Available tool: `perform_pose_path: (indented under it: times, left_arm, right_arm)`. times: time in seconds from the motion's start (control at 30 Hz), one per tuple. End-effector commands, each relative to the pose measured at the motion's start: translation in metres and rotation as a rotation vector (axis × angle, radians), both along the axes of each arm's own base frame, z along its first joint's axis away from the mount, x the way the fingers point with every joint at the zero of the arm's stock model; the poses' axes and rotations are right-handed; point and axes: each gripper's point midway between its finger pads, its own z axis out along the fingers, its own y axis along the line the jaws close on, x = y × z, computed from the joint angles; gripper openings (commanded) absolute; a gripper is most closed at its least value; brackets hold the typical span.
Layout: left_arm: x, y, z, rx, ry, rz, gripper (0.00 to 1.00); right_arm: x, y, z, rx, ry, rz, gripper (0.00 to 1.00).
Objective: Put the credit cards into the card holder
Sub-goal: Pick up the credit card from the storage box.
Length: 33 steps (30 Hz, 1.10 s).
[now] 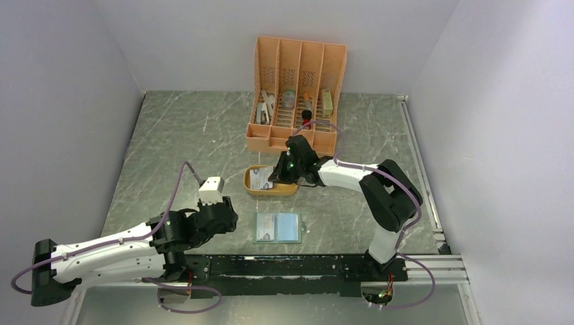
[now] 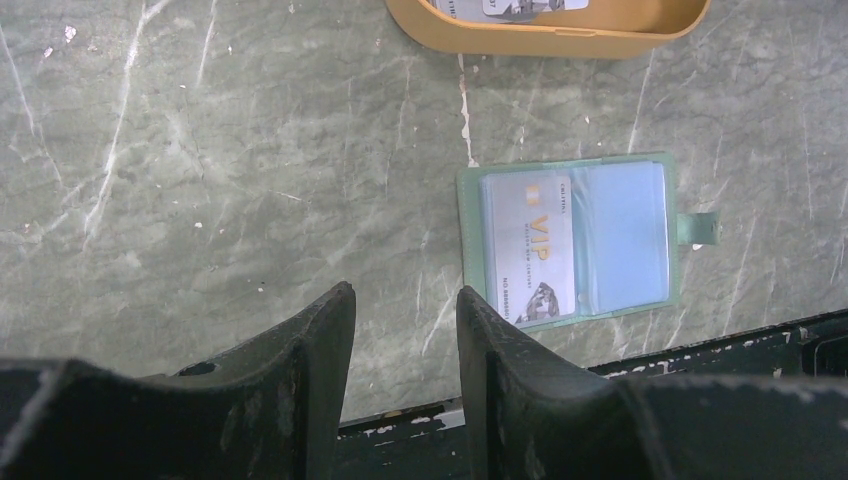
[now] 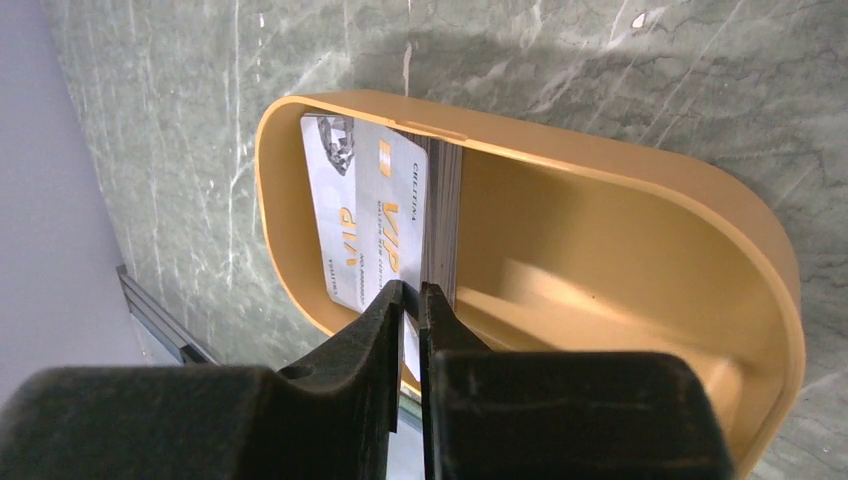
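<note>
Credit cards (image 3: 375,220): stacked at 1 end of the orange oval tray (image 3: 640,180). Your right gripper (image 3: 410,300) pinches the top card's edge, jaws nearly together.
Card holder (image 2: 620,235): lies open on the table (image 2: 200,180), 1 card pocketed.
Left gripper (image 2: 405,292): yours hovers nearby, jaws parted, empty.

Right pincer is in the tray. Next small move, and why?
Probably lift the right pincer straight up: its jaws look pinched on the edge of the top card inside the orange tray, and the card holder lies open nearby.
</note>
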Motion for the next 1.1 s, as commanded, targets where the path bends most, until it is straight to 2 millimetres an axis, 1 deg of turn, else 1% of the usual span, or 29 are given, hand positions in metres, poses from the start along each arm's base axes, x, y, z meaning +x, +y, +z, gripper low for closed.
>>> perform_pose_path:
  times: [0.0, 0.13, 0.2, 0.3, 0.43, 0.53, 0.57, 0.67, 0.7, 0.77, 0.87, 0.93, 1.07]
  left_arm:
    - [0.001, -0.004, 0.003, -0.017, -0.008, -0.002, 0.47]
    - [0.001, -0.005, 0.004, -0.017, -0.009, -0.004, 0.47]
    - [0.002, -0.005, 0.005, -0.016, -0.011, -0.004, 0.46]
    - [0.003, -0.005, 0.009, -0.016, -0.017, -0.004, 0.46]
    - [0.005, -0.004, 0.017, -0.017, -0.035, 0.003, 0.46]
    - [0.007, -0.002, 0.025, -0.021, -0.049, 0.012, 0.45]
    - [0.008, -0.002, 0.028, -0.024, -0.054, 0.014, 0.45]
    - [0.009, 0.0, 0.035, -0.032, -0.062, 0.026, 0.45]
    - [0.009, 0.0, 0.037, -0.036, -0.064, 0.028, 0.45]
    - [0.01, 0.0, 0.04, -0.043, -0.07, 0.03, 0.45]
    - [0.01, -0.001, 0.044, -0.051, -0.075, 0.033, 0.45]
    - [0.011, 0.0, 0.046, -0.05, -0.076, 0.041, 0.45]
    - [0.01, -0.001, 0.046, -0.056, -0.071, 0.035, 0.44]
  right_arm:
    - [-0.003, -0.01, 0.0, -0.012, 0.004, -0.011, 0.09]
    - [-0.005, -0.009, 0.01, 0.008, 0.004, -0.007, 0.04]
    - [-0.007, -0.008, 0.019, 0.031, 0.004, -0.005, 0.0]
    - [-0.01, -0.004, 0.042, 0.082, 0.002, -0.014, 0.0]
    - [-0.014, -0.007, 0.079, 0.142, 0.024, -0.076, 0.0]
    - [-0.017, -0.01, 0.103, 0.2, 0.078, -0.145, 0.0]
    - [-0.017, -0.012, 0.109, 0.216, 0.11, -0.177, 0.0]
    - [-0.02, -0.022, 0.117, 0.219, 0.242, -0.302, 0.0]
    - [-0.023, -0.023, 0.118, 0.209, 0.287, -0.323, 0.0]
    - [-0.027, -0.021, 0.127, 0.219, 0.342, -0.319, 0.0]
    - [-0.032, -0.017, 0.143, 0.272, 0.364, -0.31, 0.0]
    - [-0.032, -0.014, 0.154, 0.328, 0.337, -0.29, 0.0]
    - [-0.039, -0.014, 0.154, 0.317, 0.331, -0.236, 0.0]
